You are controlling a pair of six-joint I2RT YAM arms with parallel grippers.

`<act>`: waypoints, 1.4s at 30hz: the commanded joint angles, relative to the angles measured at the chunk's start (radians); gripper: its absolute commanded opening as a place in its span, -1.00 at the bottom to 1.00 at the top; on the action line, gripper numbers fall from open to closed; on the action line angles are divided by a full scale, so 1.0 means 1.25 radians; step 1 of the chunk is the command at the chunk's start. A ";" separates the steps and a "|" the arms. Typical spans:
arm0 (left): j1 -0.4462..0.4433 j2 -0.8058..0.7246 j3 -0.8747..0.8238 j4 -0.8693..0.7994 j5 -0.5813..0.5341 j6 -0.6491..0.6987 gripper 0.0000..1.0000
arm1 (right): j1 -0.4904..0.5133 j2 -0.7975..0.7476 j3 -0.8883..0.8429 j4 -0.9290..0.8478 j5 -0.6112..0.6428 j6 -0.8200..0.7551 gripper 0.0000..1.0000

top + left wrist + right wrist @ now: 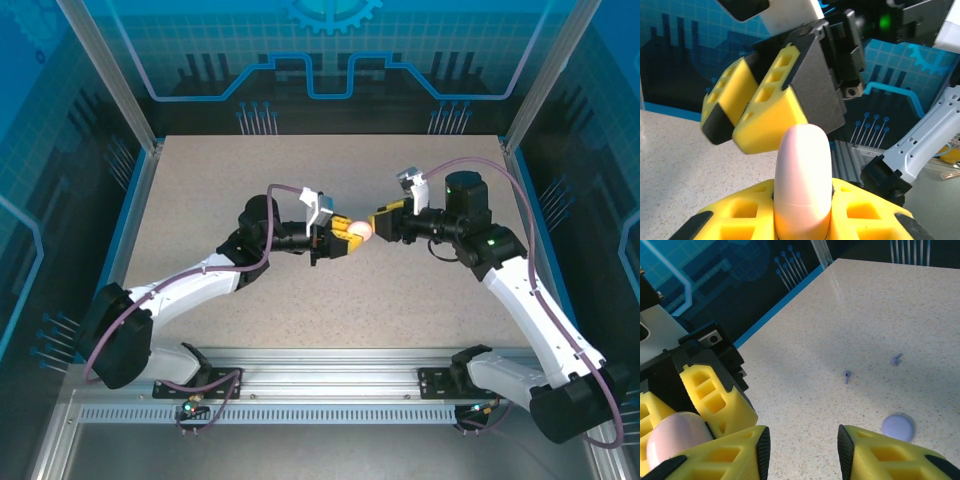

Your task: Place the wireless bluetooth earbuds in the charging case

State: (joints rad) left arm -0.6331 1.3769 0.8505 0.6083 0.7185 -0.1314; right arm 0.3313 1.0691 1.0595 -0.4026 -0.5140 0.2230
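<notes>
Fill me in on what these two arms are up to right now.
The left tool is clamped on a pale pink charging case and holds it up off the table. The right tool sits right next to that case, fingers apart and empty. One lilac earbud and a second lilac earbud lie loose on the table, with a round lilac case near them. Neither of those buds is in a case yet.

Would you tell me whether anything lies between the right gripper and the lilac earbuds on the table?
Nothing visible does. In the right wrist view, only bare table shows between the open right gripper and the nearer lilac earbud or the farther lilac earbud; the lilac case lies off to one side.
</notes>
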 commanded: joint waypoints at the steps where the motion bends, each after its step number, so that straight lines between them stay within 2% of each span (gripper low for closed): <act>1: 0.014 0.005 0.034 -0.078 -0.082 -0.009 -1.00 | 0.000 -0.014 0.018 -0.049 0.110 -0.004 -0.09; 5: 0.064 0.023 0.046 -0.120 -0.125 -0.058 -1.00 | 0.000 -0.016 0.019 -0.082 0.183 -0.008 -0.08; 7: 0.091 0.027 0.049 -0.157 -0.175 -0.079 -1.00 | 0.000 -0.022 0.014 -0.084 0.189 -0.009 -0.08; 13: 0.181 0.067 0.077 -0.293 -0.239 -0.113 -1.00 | -0.001 -0.032 0.006 -0.101 0.206 -0.012 -0.07; 21: 0.275 0.103 0.049 -0.372 -0.315 -0.242 -0.96 | -0.001 -0.042 0.010 -0.118 0.225 -0.012 -0.08; 31: 0.397 0.217 0.057 -0.563 -0.317 -0.357 -0.97 | -0.001 -0.046 0.012 -0.126 0.230 -0.016 -0.07; 42: 0.449 0.315 0.040 -0.599 -0.312 -0.403 -0.97 | -0.003 -0.047 0.010 -0.130 0.236 -0.021 -0.06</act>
State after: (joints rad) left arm -0.0864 1.7412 0.9005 -0.0937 0.3286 -0.5983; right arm 0.3321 1.0302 1.0603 -0.5457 -0.2344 0.2115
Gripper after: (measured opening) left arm 0.218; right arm 0.469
